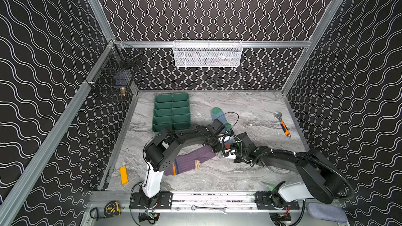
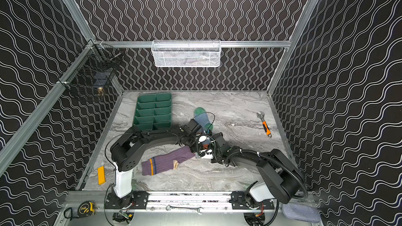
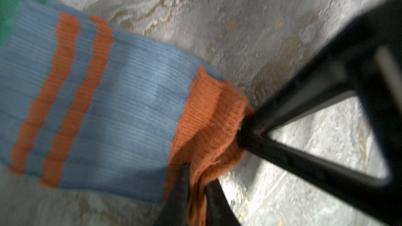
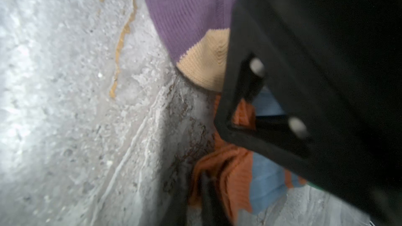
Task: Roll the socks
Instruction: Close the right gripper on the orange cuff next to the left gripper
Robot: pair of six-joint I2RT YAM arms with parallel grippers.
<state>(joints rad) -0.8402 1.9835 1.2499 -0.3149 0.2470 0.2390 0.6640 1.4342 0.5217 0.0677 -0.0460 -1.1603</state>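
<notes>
The blue sock (image 1: pixel 217 115) lies beyond mid-table with its green toe farthest away. Its orange cuff (image 3: pixel 208 116) is bunched and pinched between the fingers of my left gripper (image 3: pixel 196 177), which is shut on it. My right gripper (image 4: pixel 194 181) meets it from the opposite side, also shut on a fold of that cuff; one of its fingers (image 3: pixel 304 92) touches the cuff's edge. The purple sock (image 1: pixel 191 159) lies flat nearer the front, and its peach toe (image 4: pixel 206 61) almost reaches the cuff. In both top views the arms hide the two grippers' jaws.
A green compartment tray (image 1: pixel 171 111) sits at the back left. An orange-handled wrench (image 1: pixel 282 125) lies at the right and a yellow block (image 1: pixel 124 175) at the front left. A white mesh basket (image 1: pixel 206 53) hangs on the back wall. A grey cloth pad (image 1: pixel 326 211) lies off the table.
</notes>
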